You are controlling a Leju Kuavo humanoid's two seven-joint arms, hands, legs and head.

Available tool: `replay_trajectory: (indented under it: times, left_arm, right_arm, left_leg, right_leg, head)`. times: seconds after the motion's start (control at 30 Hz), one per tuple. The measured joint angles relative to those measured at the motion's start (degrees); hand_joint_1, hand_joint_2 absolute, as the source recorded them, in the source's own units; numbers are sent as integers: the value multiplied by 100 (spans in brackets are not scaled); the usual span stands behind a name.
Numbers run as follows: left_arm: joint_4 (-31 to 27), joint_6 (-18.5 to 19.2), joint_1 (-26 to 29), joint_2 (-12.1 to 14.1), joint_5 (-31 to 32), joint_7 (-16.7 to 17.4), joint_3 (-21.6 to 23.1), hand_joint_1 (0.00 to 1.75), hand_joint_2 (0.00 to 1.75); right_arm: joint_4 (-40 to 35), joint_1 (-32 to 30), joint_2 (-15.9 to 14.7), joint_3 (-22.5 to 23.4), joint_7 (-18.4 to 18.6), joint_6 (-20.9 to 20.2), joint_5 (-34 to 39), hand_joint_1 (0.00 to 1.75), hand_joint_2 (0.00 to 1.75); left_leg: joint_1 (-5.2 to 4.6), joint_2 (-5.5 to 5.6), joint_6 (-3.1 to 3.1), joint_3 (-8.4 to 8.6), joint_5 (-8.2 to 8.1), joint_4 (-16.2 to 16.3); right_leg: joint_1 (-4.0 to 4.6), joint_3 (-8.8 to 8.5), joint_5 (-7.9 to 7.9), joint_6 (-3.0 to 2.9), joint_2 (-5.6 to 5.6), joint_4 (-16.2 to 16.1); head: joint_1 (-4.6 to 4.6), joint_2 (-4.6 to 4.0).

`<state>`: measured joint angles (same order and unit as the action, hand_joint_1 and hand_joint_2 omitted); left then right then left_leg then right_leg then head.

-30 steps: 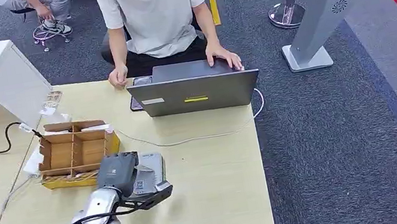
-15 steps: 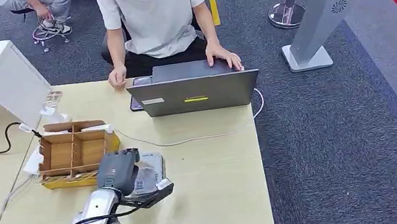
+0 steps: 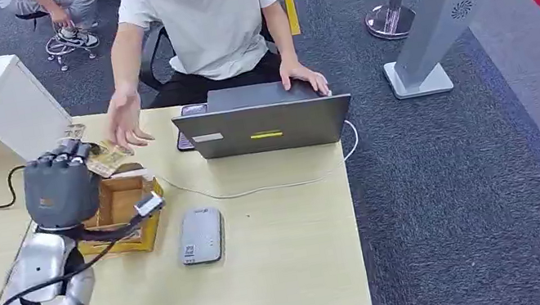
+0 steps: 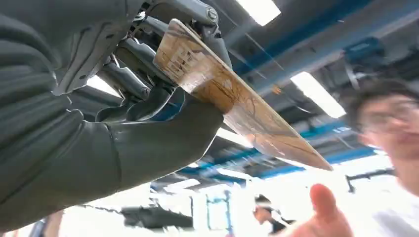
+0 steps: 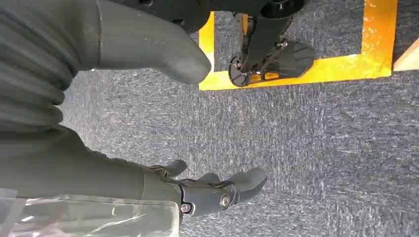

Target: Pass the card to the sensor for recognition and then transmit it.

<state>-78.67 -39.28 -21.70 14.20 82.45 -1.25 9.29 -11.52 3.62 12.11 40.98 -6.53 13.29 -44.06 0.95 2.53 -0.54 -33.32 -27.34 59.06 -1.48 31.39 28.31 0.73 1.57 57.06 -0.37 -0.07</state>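
The silver left arm is raised over the near left of the pale wooden table [image 3: 292,256], and the grey left hand [image 3: 60,190] grips a tan patterned card [image 3: 109,159] between thumb and fingers – the wrist view shows the card [image 4: 232,96] at a steep slant, one end buried in the hand [image 4: 123,108], the other sticking out free. From the head view part of the card is hidden behind the hand; a large part shows. A person in a pale T-shirt [image 3: 206,14], head cut off by the picture's top, reaches an open hand [image 3: 124,120] just beyond the card, not touching it as far as I can tell. The flat grey card sensor [image 3: 201,234] lies on the table, right of the hand and well apart from the card. The brown cardboard divider box [image 3: 120,206] is partly covered by the arm. Farther back stands a grey laptop [image 3: 266,124]. The right hand [image 5: 197,190] hangs over dark carpet, fingers loosely curled, holding nothing – something clear and blurred sits beside its wrist.
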Motion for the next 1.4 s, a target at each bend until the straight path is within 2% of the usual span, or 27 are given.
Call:
replay_trajectory:
  times: [0.23, 0.27, 0.57, 1.1, 1.17, 1.2, 1.23, 1.3, 1.33, 1.4]
  left_arm:
    - [531, 223, -709, 165, -376, 59, -282, 175, 175]
    - [567, 228, -745, 176, -376, 59, -282, 0, 175]
    - [801, 374, -843, 172, -459, 230, -285, 0, 175]
    - [831, 404, -841, 117, -466, 230, -282, 0, 175]
    - [809, 565, -803, 84, -619, 177, -280, 0, 175]
    - [616, 915, -583, 23, -722, 160, -245, 0, 175]
    - [115, 1174, -77, -62, -704, 164, -87, 0, 175]
    - [-1530, 1198, 1748, -78, -326, 293, 757, 0, 175]
    - [-1821, 1244, 2119, -45, -311, 346, 885, 0, 175]
    - [-2055, 1354, 2376, -8, -372, 372, 937, 0, 175]
  right_arm:
    - [0, 17, 0, 0, 59, -20, -9, 0, 175]
    - [0, 18, 0, 0, 59, -20, -9, 0, 175]
    - [0, 30, 0, 0, 66, -4, -9, 0, 175]
    - [0, 32, 0, 0, 63, 0, 13, 0, 175]
    - [0, 30, 0, 4, 55, 6, 50, 0, 175]
    - [0, 28, 0, 26, 41, 17, 142, 0, 175]
    - [0, 25, 2, 96, 13, 79, 280, 0, 175]
    - [0, -5, 57, 419, 11, 266, 585, 0, 175]
    - [0, -10, 68, 496, -9, 280, 625, 0, 175]
    - [-2, -9, 70, 563, -63, 269, 627, 0, 175]
  left_leg:
    - [1, 0, -2, -2, 4, 1]
    - [1, 0, -2, -2, 4, 1]
    - [2, -1, -2, -2, 4, 1]
    - [1, -1, -2, -3, 4, 1]
    - [0, -2, -2, -2, 4, 1]
    - [0, -3, -3, -2, 3, 1]
    - [-3, -9, 0, -2, -2, 0]
    - [-6, -35, 5, -7, -27, 0]
    - [-6, -32, 7, -9, -28, 0]
    - [-3, -28, 8, -10, -28, 0]
  right_leg:
    - [1, 0, -7, -2, 0, 0]
    - [1, 0, -7, -2, 0, -1]
    - [2, 3, -7, -2, 0, -1]
    - [1, 3, -7, -2, 1, -1]
    - [1, 3, -7, -2, 2, -2]
    - [1, 3, -7, -2, 3, -2]
    - [-1, 3, -6, -2, 10, -4]
    - [-2, 18, 5, 3, 36, -9]
    - [-2, 20, 9, 5, 33, -11]
    - [0, 18, 12, 3, 25, -10]
  head:
    - [-4, 0]
    - [-4, 0]
    - [-7, 0]
    - [-7, 0]
    - [-7, 0]
    - [-4, 0]
    - [2, 0]
    - [-2, 0]
    - [-2, 0]
    - [-2, 0]
